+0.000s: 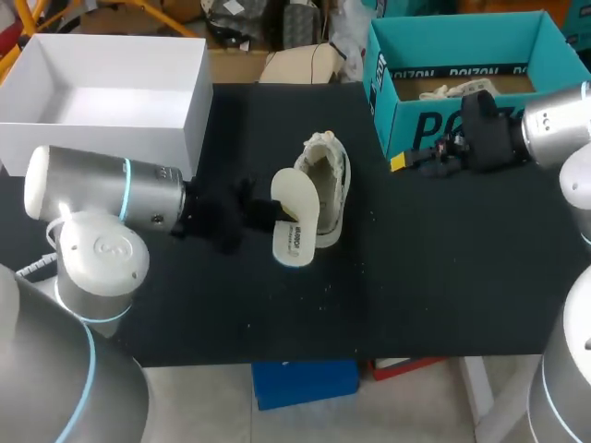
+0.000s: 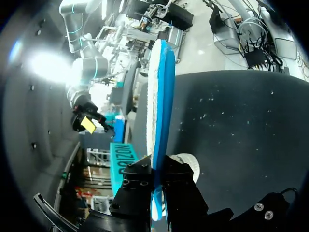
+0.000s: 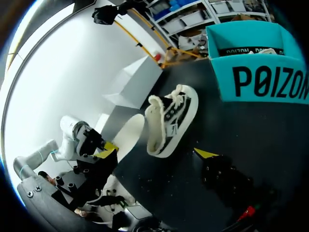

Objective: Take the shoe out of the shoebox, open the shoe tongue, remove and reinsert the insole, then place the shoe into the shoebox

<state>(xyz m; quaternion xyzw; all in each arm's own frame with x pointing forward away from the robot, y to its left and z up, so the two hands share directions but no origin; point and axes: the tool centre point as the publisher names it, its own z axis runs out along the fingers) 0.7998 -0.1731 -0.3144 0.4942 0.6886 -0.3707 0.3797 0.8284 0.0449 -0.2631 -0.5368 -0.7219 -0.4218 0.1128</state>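
— How many shoes do we have out on the table (image 1: 443, 277)?
— One shoe (image 1: 328, 189). It stands upright near the middle, apart from both boxes.
— And insoles?
— One insole (image 2: 159, 96). Our left gripper (image 2: 157, 181) pinches the middle of its long side between both fingers and holds it roughly flat just beside the shoe's opening.
— Boxes?
— Two. The teal shoebox (image 1: 434, 129) stands at the far right and a white box (image 1: 102, 115) at the far left, both open. Something pale (image 1: 457, 89) lies in the teal one, but we cannot tell what it is.
— And our right gripper (image 3: 155, 152)?
— Its two yellow tips are spread wide with nothing between them, just in front of the teal shoebox.
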